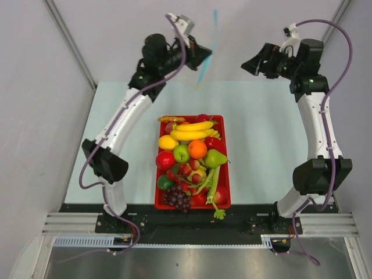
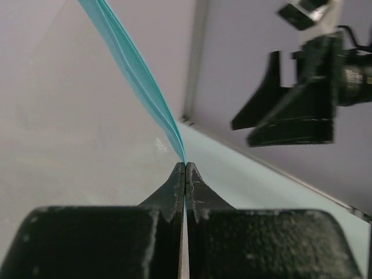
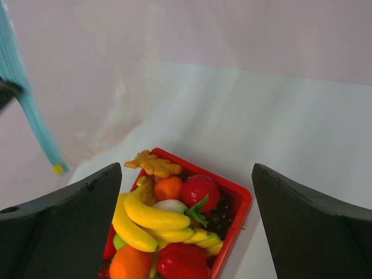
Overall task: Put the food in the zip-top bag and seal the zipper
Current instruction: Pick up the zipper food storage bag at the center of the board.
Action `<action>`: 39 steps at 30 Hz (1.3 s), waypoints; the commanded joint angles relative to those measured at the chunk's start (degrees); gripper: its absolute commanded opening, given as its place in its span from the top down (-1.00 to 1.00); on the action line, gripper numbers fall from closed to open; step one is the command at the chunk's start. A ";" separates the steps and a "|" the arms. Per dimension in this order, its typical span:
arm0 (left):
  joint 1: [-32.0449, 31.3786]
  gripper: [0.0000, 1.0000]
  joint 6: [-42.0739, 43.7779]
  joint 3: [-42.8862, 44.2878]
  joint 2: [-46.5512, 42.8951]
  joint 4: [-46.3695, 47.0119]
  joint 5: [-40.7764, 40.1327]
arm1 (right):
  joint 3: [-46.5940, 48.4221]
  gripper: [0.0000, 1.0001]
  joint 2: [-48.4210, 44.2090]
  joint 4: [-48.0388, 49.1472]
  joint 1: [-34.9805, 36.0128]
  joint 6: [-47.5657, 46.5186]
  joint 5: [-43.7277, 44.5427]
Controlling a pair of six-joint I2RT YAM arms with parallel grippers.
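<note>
The food (image 1: 192,160) fills a red tray (image 1: 226,174) at the table's middle: bananas (image 1: 192,130), an orange, a green pear, grapes (image 1: 177,197). My left gripper (image 1: 204,56) is raised at the back, shut on the zip-top bag's blue-teal zipper strip (image 1: 210,45); the clear bag hangs edge-on and barely shows. In the left wrist view the strip (image 2: 139,81) runs up from my closed gripper (image 2: 185,165). My right gripper (image 1: 249,64) is open and empty, raised to the right, facing the strip. Its wrist view shows the strip (image 3: 26,99) and the food (image 3: 168,221).
A pale blue mat (image 1: 267,133) covers the table. Grey walls stand on the back and sides. A green stem toy (image 1: 218,212) hangs over the tray's near edge. The right gripper (image 2: 290,110) shows in the left wrist view.
</note>
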 commanded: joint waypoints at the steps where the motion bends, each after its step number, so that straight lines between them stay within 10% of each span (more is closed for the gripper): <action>1: -5.62 0.99 -5.50 2.16 3.80 13.56 11.09 | -6.95 -0.99 -8.54 8.37 -5.82 9.53 -5.80; 8: -12.04 1.00 -2.61 -0.47 6.71 15.25 11.19 | -17.16 -1.00 -16.72 18.32 -13.30 19.92 -13.19; 39: -25.14 1.00 28.51 -15.24 4.78 16.83 -17.29 | -19.18 -0.22 -21.47 -4.53 -6.62 12.62 16.33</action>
